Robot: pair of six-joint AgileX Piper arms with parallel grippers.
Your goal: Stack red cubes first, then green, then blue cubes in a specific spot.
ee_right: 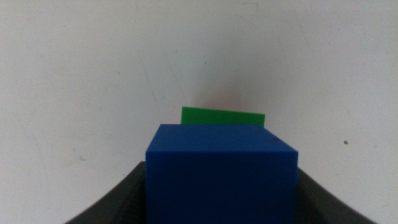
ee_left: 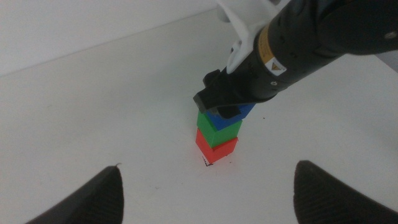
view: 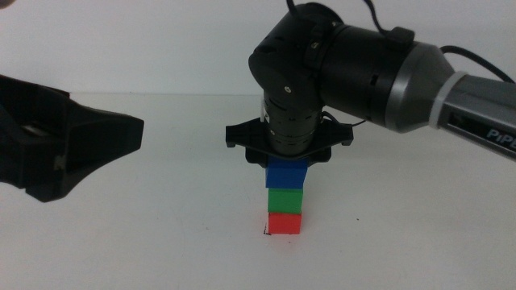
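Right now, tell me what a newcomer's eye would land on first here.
A two-cube tower mid-table: the red cube at the bottom on the corner-marked spot, the green cube on it, the blue cube held just above. The right gripper comes down with the blue cube, its jaws on either side of it. The left gripper waits open, off to the left.

Bright, even light; soft shadows, slightly blurred wrist views.

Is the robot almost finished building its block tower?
Nearly. The red block sits on the marked spot with the green block on top. The right claw holds the blue block just above the green one. It only has to lower it and let go. The left claw waits, open.
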